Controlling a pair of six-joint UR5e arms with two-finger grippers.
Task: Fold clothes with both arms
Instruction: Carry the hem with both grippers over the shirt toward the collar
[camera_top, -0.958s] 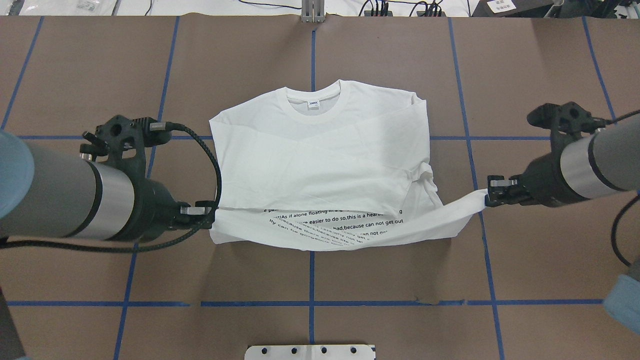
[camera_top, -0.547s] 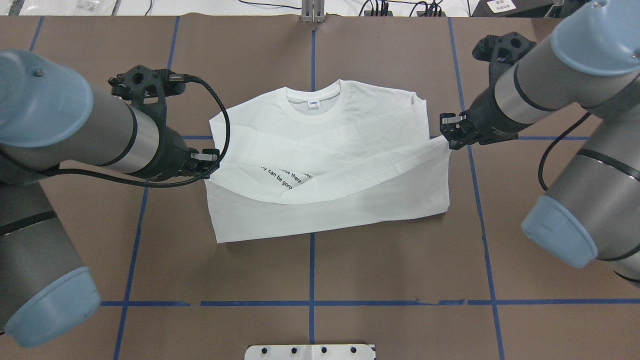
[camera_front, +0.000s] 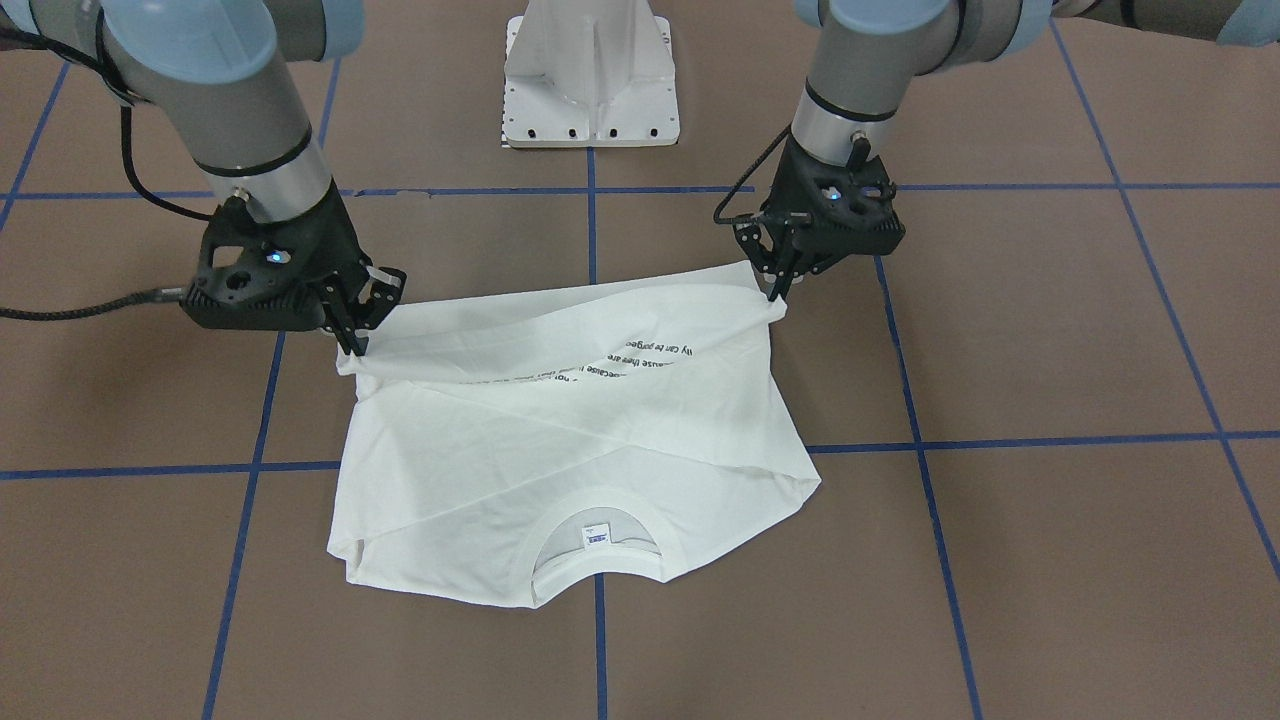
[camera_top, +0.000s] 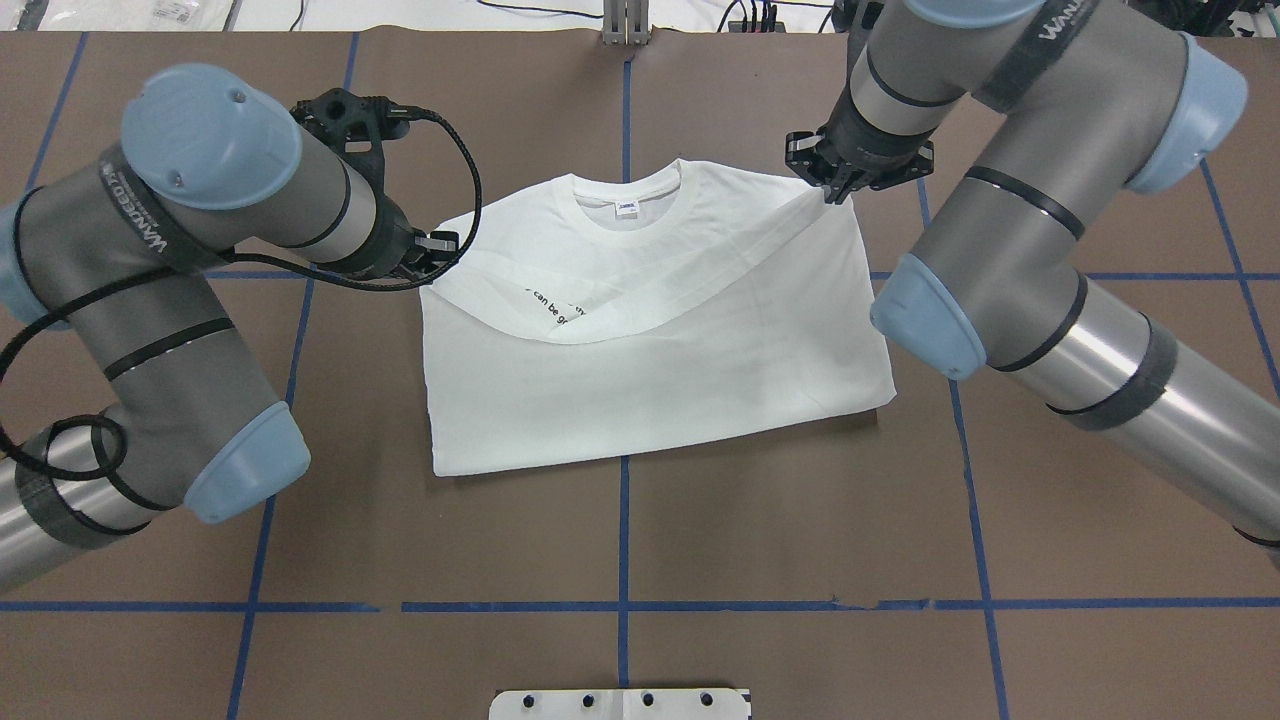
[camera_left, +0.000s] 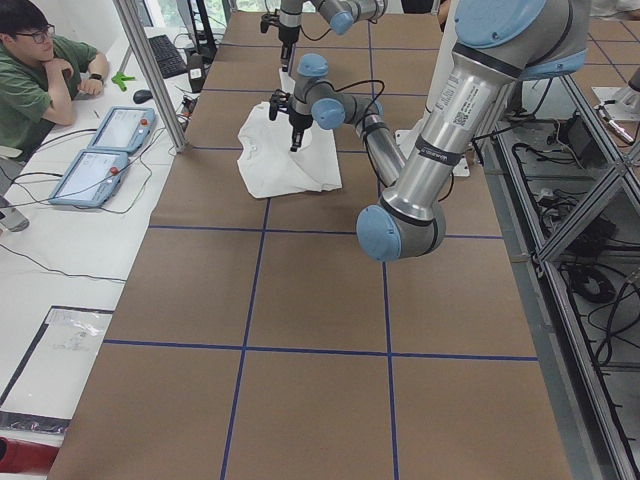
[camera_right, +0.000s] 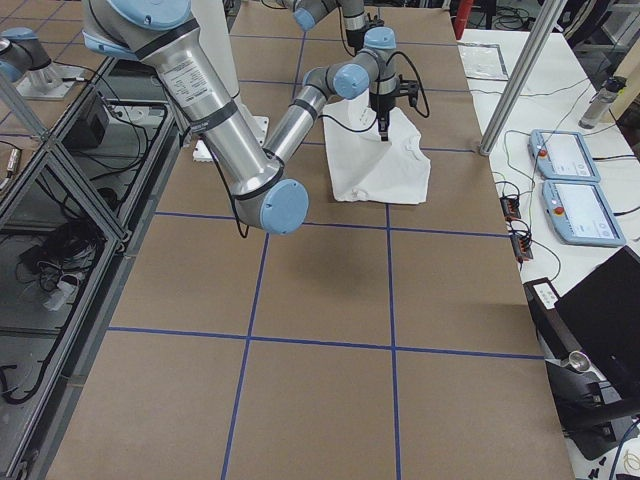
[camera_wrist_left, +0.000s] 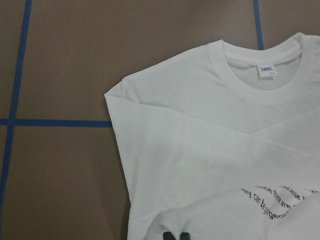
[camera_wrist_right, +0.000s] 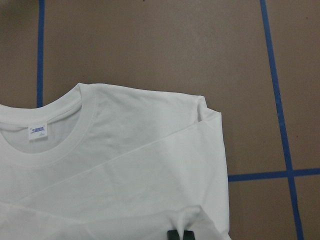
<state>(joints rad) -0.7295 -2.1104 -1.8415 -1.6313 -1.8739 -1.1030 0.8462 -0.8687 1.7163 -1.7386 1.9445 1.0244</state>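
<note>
- The black two-finger left gripper (camera_top: 443, 247) is seen pinched tight on one raised hem corner of the white long-sleeved cotton T-shirt (camera_top: 650, 385).
- The shirt is laid mid-way on the brown paper-covered table (camera_top: 800, 520), with the hem held up towards the ribbed collar (camera_top: 628, 190).
- The black two-finger right gripper (camera_top: 832, 192) is clamped on the other hem corner.

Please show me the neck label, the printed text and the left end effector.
Neck label (camera_top: 627, 208), overhead view, its middle.
Printed text (camera_top: 548, 308), overhead view, the visible words.
Left end effector (camera_front: 776, 290), front-facing view, between its fingertips.
</note>
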